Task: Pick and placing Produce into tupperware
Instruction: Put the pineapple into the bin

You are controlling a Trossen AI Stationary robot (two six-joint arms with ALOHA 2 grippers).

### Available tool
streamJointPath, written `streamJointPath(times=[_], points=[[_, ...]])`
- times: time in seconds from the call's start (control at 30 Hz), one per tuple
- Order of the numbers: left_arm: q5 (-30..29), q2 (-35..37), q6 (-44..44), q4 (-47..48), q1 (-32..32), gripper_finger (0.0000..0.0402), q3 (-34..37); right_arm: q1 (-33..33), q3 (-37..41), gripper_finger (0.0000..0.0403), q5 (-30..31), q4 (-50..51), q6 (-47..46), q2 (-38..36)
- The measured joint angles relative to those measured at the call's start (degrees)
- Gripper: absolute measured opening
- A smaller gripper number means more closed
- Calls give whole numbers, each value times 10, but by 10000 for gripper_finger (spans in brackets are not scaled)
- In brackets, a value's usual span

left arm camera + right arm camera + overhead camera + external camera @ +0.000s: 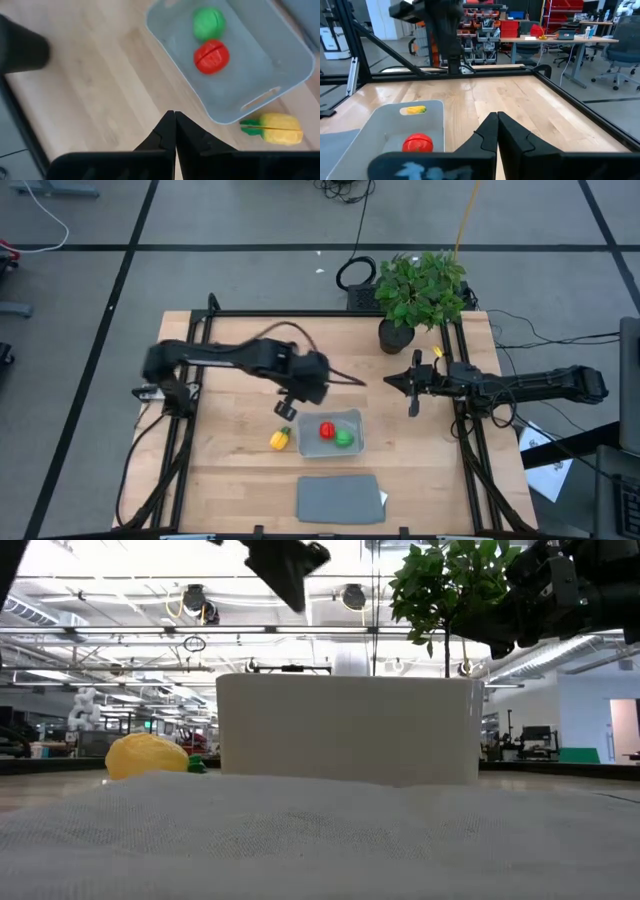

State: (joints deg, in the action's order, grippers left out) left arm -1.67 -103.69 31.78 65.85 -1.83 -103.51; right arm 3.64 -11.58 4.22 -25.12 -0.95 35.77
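Meanwhile, yellow produce [280, 439] lies on the table just below the closed, empty left end effector [287, 408].

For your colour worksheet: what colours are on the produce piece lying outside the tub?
Yellow piece with a green tip, clearest in the left wrist view.

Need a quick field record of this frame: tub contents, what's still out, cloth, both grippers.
tub: light blue-grey tupperware on the table, open
in tub: red piece and green piece, side by side
outside tub: yellow piece on the wood, beside the tub's left wall
cloth: grey cloth flat on the table, apart from the tub
left gripper: shut, empty, raised above the table near the tub
right gripper: shut, empty, waiting at the table's right side
plant: potted plant at the far edge
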Motion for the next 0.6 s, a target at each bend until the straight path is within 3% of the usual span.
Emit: streamJointPath(times=[0.13,0.33,0.6], points=[[0,108,-27,-87,7,0,113,0,0,0,-6,0,-4,-11],[-6,274,-77,-294,16,0,307,0,0,0,-47,-15,-10,-19],[-17,439,-111,-495,15,0,517,0,0,0,-47,-17,-21,-30]])
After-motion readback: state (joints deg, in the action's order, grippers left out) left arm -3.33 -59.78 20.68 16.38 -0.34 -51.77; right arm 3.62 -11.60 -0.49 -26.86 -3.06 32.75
